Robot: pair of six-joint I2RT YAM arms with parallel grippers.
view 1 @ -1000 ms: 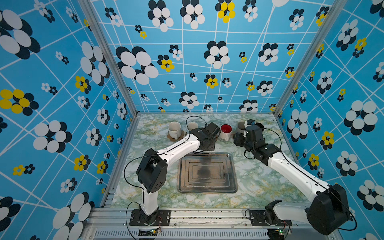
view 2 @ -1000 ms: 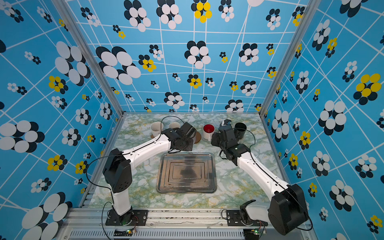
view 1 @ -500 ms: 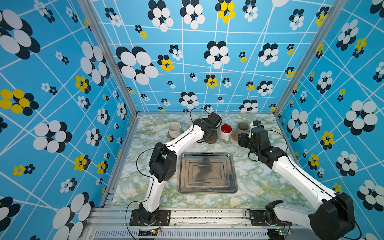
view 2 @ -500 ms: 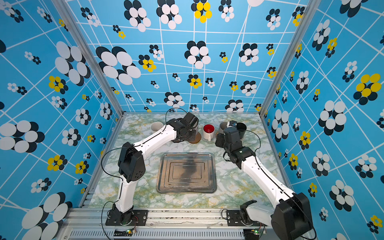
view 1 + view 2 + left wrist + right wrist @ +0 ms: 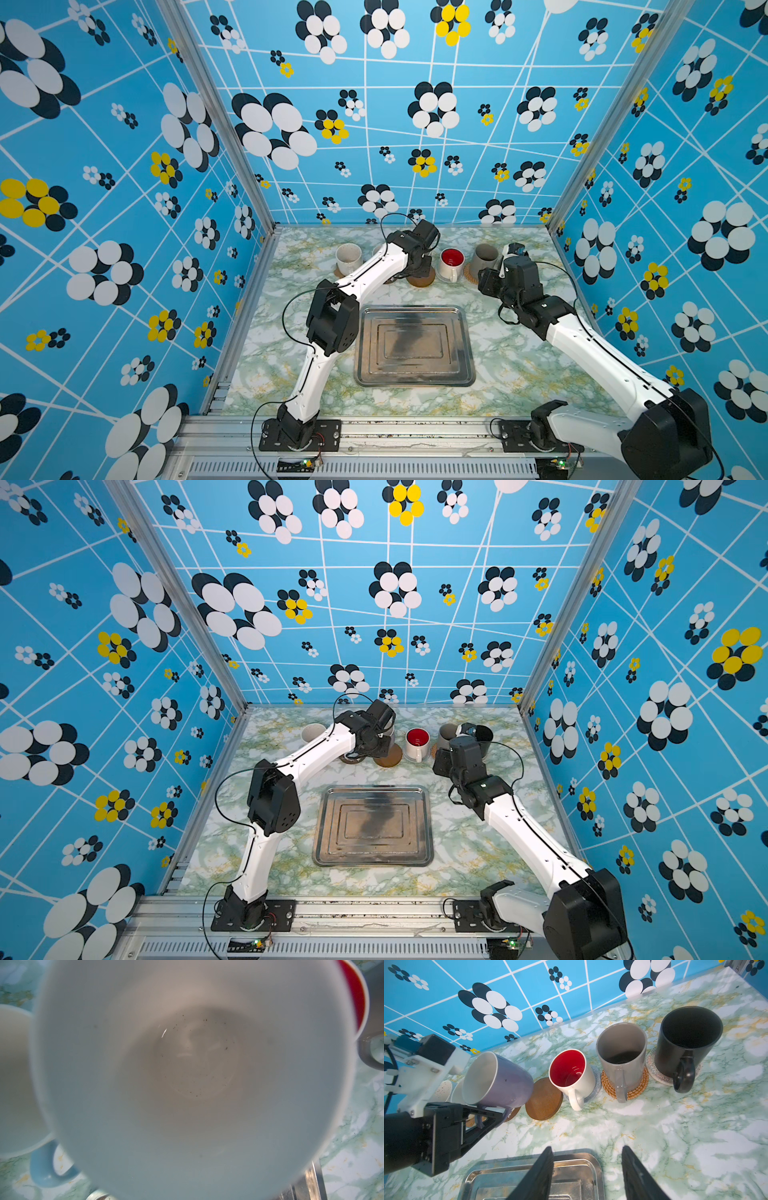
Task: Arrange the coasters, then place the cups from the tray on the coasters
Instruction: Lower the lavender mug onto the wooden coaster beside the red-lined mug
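Observation:
My left gripper (image 5: pixel 496 1114) is shut on the handle of the lilac cup (image 5: pixel 497 1082), which hangs tilted over a round brown coaster (image 5: pixel 513 1113) in the back row. The cup's inside fills the left wrist view (image 5: pixel 193 1076). A second brown coaster (image 5: pixel 544 1099) lies beside it, under the light blue cup. The red-inside cup (image 5: pixel 572 1076) stands on a grey coaster (image 5: pixel 595 1082), the tall grey cup (image 5: pixel 620 1053) on a rattan coaster (image 5: pixel 636 1087), and the black cup (image 5: pixel 689 1039) on a woven white one (image 5: pixel 654 1071). My right gripper (image 5: pixel 586 1159) is open and empty over the tray's (image 5: pixel 413 347) far right corner.
A cream-white cup (image 5: pixel 348 257) stands at the left end of the row, with a light blue cup (image 5: pixel 47 1167) next to it, mostly behind my left arm. The tray holds nothing. The enclosure's back wall runs close behind the row of cups.
My left arm has raised its elbow and carried the lilac cup to the back row. My right gripper has barely moved.

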